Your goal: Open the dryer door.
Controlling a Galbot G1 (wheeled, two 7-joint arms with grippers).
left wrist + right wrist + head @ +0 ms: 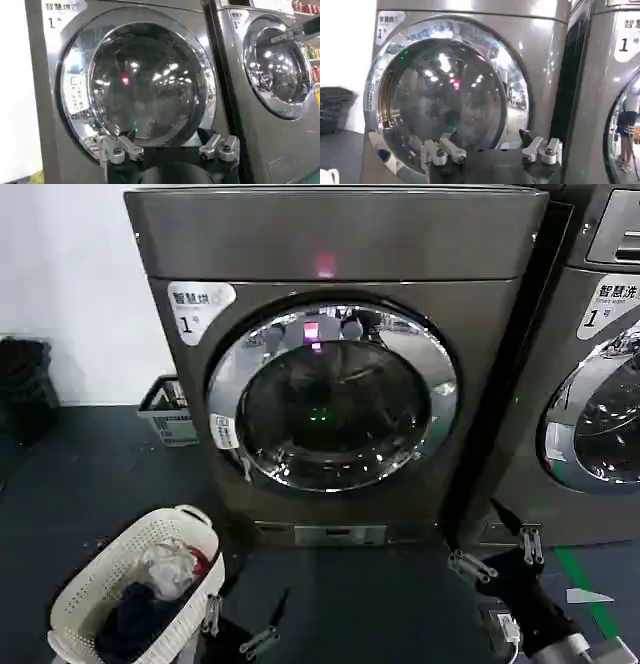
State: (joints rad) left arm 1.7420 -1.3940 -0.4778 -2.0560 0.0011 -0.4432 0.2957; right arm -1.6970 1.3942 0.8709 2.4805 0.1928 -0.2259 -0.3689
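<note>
The dryer door is a round porthole with a wide chrome ring and dark glass, lying flush against the grey machine front. A small white sticker sits on the ring's left side. My left gripper is held up well above the floor, below and left of the door, open and empty. Low at the right is my right gripper, open too, away from the machine. In the left wrist view the door stands beyond the open gripper. The right wrist view has the door beyond its open gripper.
A white laundry basket with clothes stands on the dark floor at the front left. A grey crate sits beside the dryer's left flank. A neighbouring machine with its own chrome door stands close on the right.
</note>
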